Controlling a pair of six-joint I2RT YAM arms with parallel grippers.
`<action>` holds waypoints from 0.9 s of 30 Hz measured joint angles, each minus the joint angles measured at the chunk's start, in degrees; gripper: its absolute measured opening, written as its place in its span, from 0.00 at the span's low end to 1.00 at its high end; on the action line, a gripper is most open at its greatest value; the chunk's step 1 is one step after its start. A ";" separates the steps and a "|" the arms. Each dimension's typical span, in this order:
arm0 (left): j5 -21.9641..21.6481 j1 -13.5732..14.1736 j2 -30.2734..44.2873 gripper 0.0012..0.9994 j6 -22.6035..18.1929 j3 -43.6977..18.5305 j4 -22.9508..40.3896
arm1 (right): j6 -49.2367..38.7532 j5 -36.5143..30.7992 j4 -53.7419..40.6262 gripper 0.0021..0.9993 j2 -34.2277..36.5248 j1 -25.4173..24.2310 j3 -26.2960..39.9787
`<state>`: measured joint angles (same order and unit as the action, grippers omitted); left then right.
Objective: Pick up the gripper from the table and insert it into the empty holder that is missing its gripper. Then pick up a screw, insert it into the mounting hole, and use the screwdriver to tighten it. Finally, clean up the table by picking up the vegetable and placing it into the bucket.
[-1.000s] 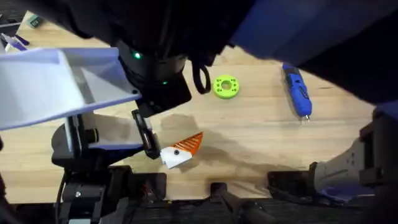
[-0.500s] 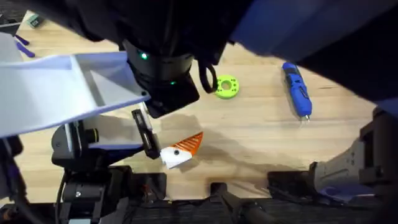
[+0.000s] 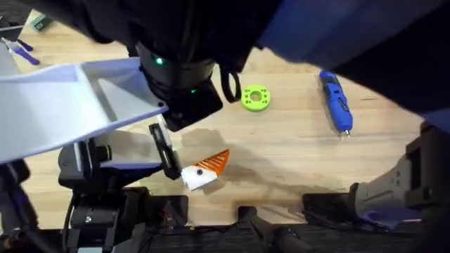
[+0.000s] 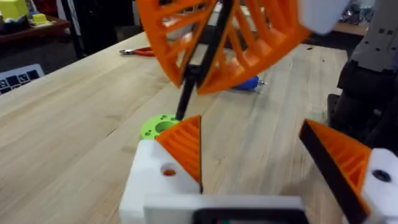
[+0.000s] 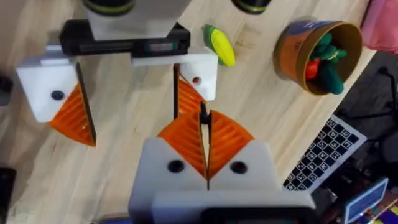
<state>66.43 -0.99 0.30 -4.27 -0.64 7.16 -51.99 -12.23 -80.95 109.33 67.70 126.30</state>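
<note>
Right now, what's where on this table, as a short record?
left hand: open, orange pads on both fingers
right hand: shut on a thin black rod
screwdriver: lying on the table
green ring: flat on the table
vegetable: on the table, outside the bucket
bucket contents: green and red toys

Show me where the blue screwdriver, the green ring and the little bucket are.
screwdriver [image 3: 335, 102]: overhead view, middle of its blue body.
green ring [image 3: 254, 98]: overhead view, its flat top.
bucket [image 5: 287, 55]: right wrist view, its orange-brown outer wall.
</note>
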 joint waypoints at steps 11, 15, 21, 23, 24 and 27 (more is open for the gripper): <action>0.00 0.00 0.00 0.99 0.00 0.00 0.00 | -1.33 0.00 0.20 0.00 2.09 0.00 0.00; 0.00 0.00 0.02 0.99 0.00 0.00 0.00 | -1.71 0.00 0.24 0.00 2.09 0.00 0.00; 0.00 0.00 0.00 0.99 0.00 0.00 0.00 | -2.09 0.00 0.38 0.00 2.09 0.00 0.00; 0.00 0.00 0.01 0.99 0.00 0.00 0.00 | -2.09 0.00 0.40 0.00 2.09 0.00 0.00; 0.00 0.00 0.02 0.99 0.00 0.00 0.00 | -2.09 0.00 0.40 0.00 2.09 0.00 0.00; 0.00 0.00 0.02 0.99 0.00 0.00 0.00 | -2.09 0.00 0.38 0.00 2.17 0.00 0.00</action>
<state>66.43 -0.99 0.32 -4.27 -0.64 7.16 -54.08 -12.23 -80.57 111.50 67.70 126.30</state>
